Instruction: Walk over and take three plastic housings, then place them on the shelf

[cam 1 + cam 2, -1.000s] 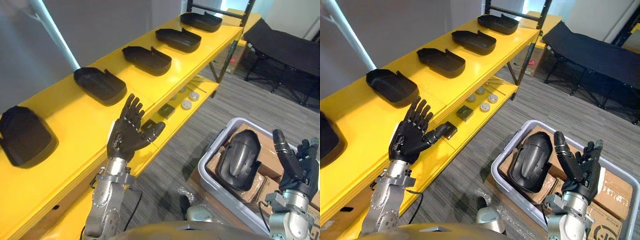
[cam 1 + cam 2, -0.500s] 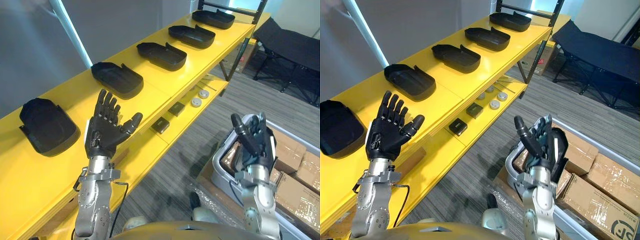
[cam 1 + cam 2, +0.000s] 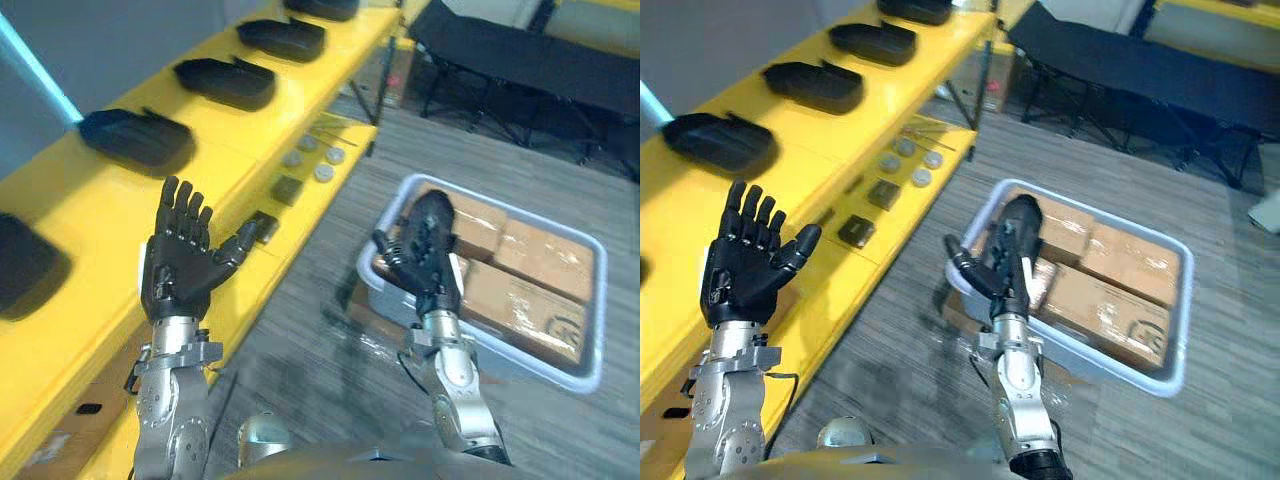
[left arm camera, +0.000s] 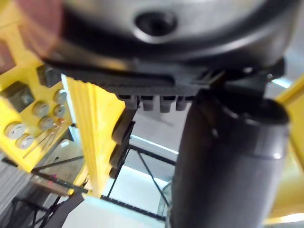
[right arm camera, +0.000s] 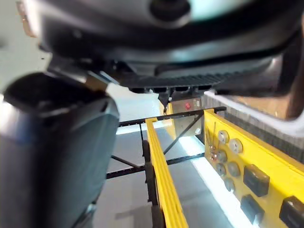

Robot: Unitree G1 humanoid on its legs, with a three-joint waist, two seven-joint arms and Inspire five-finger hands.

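- Yellow shelf (image 3: 100,200) runs along the upper left of the frame, and several black plastic housings lie on it in a row, for example one (image 3: 135,140) in the middle left and another (image 3: 225,82) further up.
- One more plastic housing (image 3: 432,208) is in the grey bin (image 3: 601,320) on the floor, right of centre. It rests at the bin's left end beside the cardboard boxes (image 3: 520,300).
- The right robot hand (image 3: 425,265) is raised at the centre of the frame. Its fingers are straight and spread with the thumb out, and it holds nothing.
- The housing in the bin shows directly above this hand in the picture, so it lies just beyond it. I cannot tell if they touch.
- Its long axis seems to run up and down in the frame, pointing away from the robot.
- The left robot hand (image 3: 180,275) is at the lower left, over the shelf's edge, also spread open and empty. It is well apart from the bin.
- I judge the right arm is the nearer one, so the reach should go forward and down to the housing.
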